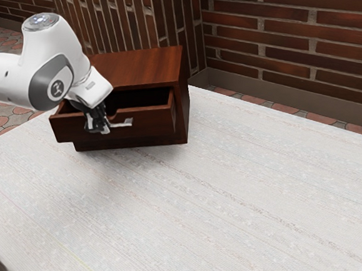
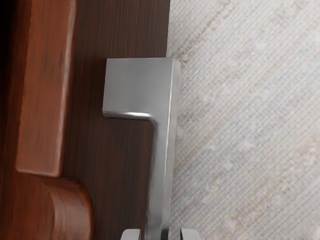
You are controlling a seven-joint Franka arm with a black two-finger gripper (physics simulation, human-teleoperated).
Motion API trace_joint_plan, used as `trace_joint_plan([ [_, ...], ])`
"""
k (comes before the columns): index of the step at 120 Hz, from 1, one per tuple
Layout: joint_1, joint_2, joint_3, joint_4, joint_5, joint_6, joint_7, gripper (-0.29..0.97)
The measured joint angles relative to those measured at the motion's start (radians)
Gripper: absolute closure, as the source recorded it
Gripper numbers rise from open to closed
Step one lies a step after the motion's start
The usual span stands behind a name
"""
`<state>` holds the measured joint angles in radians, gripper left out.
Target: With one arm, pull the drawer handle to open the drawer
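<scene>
So left of center in the frame, the gripper (image 1: 98,124) is clamped onto the silver handle (image 1: 122,122), drawer (image 1: 146,119) sitting partway out of its cabinet (image 1: 142,66).

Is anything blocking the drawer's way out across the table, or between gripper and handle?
Nothing visible. The gripper is shut on the handle, and the drawer, partly out, has only bare table ahead of its front.
</scene>
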<state>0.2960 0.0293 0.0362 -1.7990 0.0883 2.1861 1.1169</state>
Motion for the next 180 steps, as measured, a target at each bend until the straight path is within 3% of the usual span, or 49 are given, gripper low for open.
trace_joint_plan([
  [64,0.007,-0.087,-0.052,-0.095,-0.004,0.013,0.000,0.67],
  [135,-0.001,-0.222,-0.054,-0.259,-0.001,0.030,-0.001,0.66],
  [162,0.005,-0.305,-0.070,-0.317,0.009,0.052,-0.011,0.78],
  [172,0.001,-0.402,-0.081,-0.307,0.006,0.009,-0.010,0.70],
  [180,0.000,-0.509,-0.086,-0.220,0.004,-0.095,-0.004,0.56],
])
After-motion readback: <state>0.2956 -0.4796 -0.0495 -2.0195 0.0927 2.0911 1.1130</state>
